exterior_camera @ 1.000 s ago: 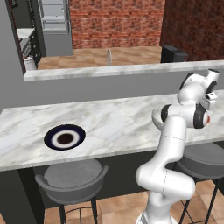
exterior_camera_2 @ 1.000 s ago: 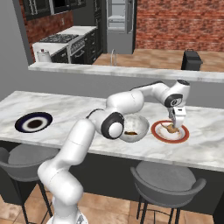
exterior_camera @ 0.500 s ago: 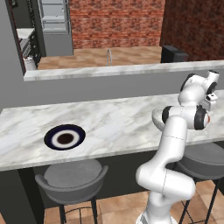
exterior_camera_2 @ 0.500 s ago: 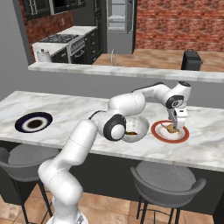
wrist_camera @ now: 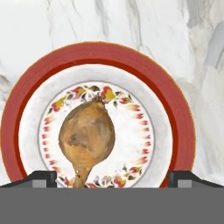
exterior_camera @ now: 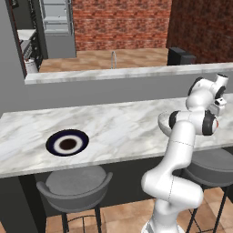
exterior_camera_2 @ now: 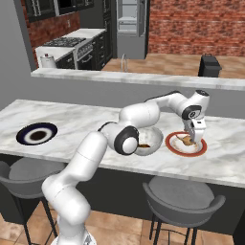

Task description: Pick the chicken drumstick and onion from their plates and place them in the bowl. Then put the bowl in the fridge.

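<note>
The gripper (exterior_camera_2: 193,139) hangs directly over the red-rimmed plate (wrist_camera: 26,87), jaws spread wide and pinching nothing. The onion (wrist_camera: 86,135) lies at the plate's centre, between the two fingertips (wrist_camera: 41,178). The bowl (exterior_camera_2: 150,142) sits just beside that plate, partly hidden behind the arm's elbow; its brown contents are hard to make out. The navy-rimmed plate (exterior_camera: 67,142) lies well apart.

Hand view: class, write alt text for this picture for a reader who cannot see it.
A tan-golden onion lies in the middle of a red-rimmed plate on a white marble counter, seen from straight above. The tips of the open gripper stand wide apart at the bottom edge, either side of the onion and not touching it.
</note>
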{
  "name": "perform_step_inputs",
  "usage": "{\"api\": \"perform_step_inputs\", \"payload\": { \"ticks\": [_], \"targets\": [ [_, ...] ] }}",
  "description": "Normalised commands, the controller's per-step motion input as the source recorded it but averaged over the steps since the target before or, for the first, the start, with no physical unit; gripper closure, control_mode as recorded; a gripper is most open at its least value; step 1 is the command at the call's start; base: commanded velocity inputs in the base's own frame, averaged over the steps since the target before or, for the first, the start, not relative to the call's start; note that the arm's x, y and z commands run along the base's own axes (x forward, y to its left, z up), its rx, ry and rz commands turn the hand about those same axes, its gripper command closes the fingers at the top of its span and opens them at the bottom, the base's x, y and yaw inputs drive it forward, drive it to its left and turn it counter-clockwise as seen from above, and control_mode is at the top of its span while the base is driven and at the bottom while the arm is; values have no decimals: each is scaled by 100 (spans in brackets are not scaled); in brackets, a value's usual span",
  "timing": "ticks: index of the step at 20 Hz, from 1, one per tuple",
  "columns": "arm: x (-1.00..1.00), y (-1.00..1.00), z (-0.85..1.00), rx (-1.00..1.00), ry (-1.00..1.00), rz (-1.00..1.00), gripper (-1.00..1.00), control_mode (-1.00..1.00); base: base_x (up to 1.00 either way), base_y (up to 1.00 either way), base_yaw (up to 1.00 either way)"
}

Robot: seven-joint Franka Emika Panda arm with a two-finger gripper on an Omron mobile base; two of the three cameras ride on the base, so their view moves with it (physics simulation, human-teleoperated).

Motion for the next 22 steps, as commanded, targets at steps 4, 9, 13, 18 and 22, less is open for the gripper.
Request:
{"api": "perform_step_inputs", "payload": {
  "ticks": [4,9,13,18,22],
  "targets": [
    [5,0,-1,0,-1,0,-100,-100,0,0,0],
    [1,0,-1,-2,0,0,-100,-100,0,0,0],
    [9,0,-3,-2,-1,0,-100,-100,0,0,0],
    [14,0,-5,-3,-2,0,-100,-100,0,0,0],
    [10,0,-6,0,-3,-1,-100,-100,0,0,0]
  ]
}}
